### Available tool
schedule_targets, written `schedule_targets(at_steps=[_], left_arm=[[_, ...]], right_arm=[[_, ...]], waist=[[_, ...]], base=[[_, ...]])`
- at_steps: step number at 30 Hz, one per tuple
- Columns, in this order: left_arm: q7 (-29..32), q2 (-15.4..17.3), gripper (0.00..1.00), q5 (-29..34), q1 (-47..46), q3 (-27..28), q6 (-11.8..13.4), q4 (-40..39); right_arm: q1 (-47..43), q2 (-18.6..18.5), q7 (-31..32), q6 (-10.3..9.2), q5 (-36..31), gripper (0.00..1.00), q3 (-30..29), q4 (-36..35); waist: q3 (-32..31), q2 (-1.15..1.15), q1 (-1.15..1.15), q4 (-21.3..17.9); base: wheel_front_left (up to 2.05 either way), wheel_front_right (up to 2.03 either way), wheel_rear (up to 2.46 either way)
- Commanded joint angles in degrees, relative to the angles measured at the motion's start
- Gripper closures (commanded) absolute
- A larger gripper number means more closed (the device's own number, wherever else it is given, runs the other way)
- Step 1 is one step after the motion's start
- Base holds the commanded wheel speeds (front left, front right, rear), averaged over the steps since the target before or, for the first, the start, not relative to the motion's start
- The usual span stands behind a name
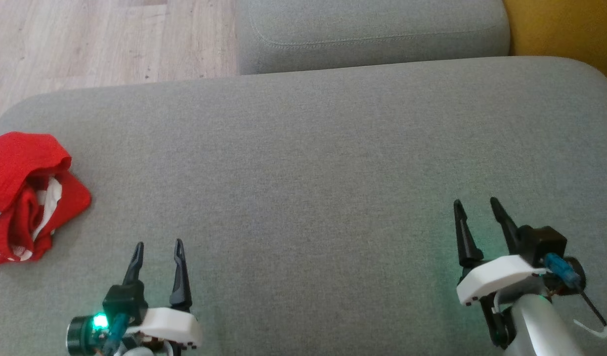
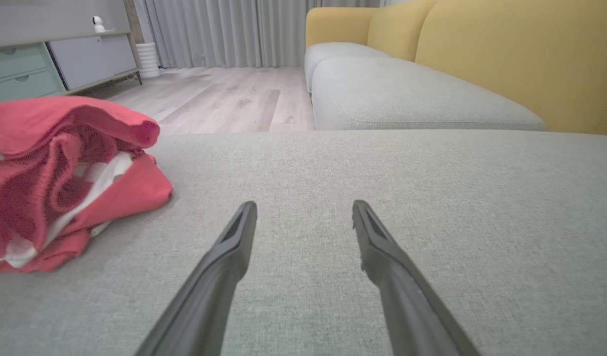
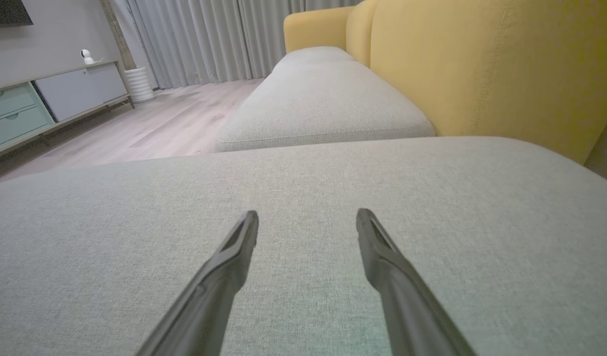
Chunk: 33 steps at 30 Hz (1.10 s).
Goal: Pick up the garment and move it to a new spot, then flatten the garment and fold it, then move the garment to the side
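Head view shows our jaws apart; bumping the garment [image 1: 29, 195] on the left could push it off the sofa [image 1: 333, 163].

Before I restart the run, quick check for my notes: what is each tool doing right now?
Left tool: open, holding nothing, apart from the red garment.
Right tool: open, holding nothing, over the grey cushion.

Left gripper [image 1: 159, 242] and right gripper [image 1: 475, 200] have 2 black fingers [image 1: 180, 277], white shells [image 1: 171, 322].
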<state>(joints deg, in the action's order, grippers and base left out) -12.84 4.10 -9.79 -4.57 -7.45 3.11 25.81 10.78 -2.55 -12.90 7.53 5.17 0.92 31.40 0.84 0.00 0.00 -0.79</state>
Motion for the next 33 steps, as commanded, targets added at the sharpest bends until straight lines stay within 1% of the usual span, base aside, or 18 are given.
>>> schedule_targets(at_steps=[1,5,8,13,16,20,24,28,33], left_arm=[[-1.2,0.2,0.00,2.1,-2.0,2.2,0.4,-2.3],[-1.7,0.2,0.00,4.2,-1.8,3.1,0.6,-2.2],[-2.2,0.0,0.00,6.3,-2.1,3.4,0.3,-1.7],[-2.2,-0.3,0.00,6.8,-2.4,3.6,-0.5,-1.9],[-2.2,-0.5,0.00,6.4,-2.7,4.4,-0.4,-1.5],[-2.2,-0.7,0.00,5.8,-2.6,5.8,-0.3,-0.8],[-2.2,-0.8,0.00,5.1,-1.7,8.1,-0.2,-0.5],[-2.2,-1.0,0.00,4.0,-0.8,11.3,-0.1,-0.6],[-2.2,-1.1,0.00,3.6,-0.1,14.3,-0.2,-1.3]], right_arm=[[1.4,-0.3,-1.1,-0.04,-1.9,0.00,0.9,-2.6],[1.0,-0.3,-1.6,-0.04,-3.8,0.00,0.6,-3.0],[1.2,-0.3,-2.1,-0.04,-5.0,0.00,0.8,-2.4],[1.4,-0.3,-2.1,-0.04,-4.5,0.00,1.4,-2.2],[1.4,-0.3,-2.1,-0.04,-4.5,0.00,2.1,-2.1],[1.9,-0.3,-2.1,-0.04,-4.2,0.00,4.1,-1.8],[2.6,-0.3,-2.1,-0.04,-3.3,0.00,7.7,-1.4],[3.9,-0.3,-2.1,-0.04,-1.4,0.00,11.5,-1.4],[5.9,-0.3,-2.1,-0.04,-0.3,0.00,15.3,-1.1]], waist=[[0.0,0.00,0.00,0.1],[-0.1,0.00,0.00,0.2],[0.1,0.00,0.00,0.4],[0.5,0.00,0.00,1.2],[1.1,0.00,0.00,2.8],[1.9,0.00,0.00,6.7],[2.7,0.00,0.00,11.8],[4.2,0.00,0.00,17.6],[6.0,0.00,0.00,22.8]], base=[[0.00,0.00,0.00],[0.00,0.00,0.00],[0.00,0.00,0.00],[0.00,0.00,0.00],[0.00,0.00,0.00],[0.00,0.00,0.00],[0.00,0.00,0.00],[0.00,0.00,0.00],[0.00,0.00,0.00]])
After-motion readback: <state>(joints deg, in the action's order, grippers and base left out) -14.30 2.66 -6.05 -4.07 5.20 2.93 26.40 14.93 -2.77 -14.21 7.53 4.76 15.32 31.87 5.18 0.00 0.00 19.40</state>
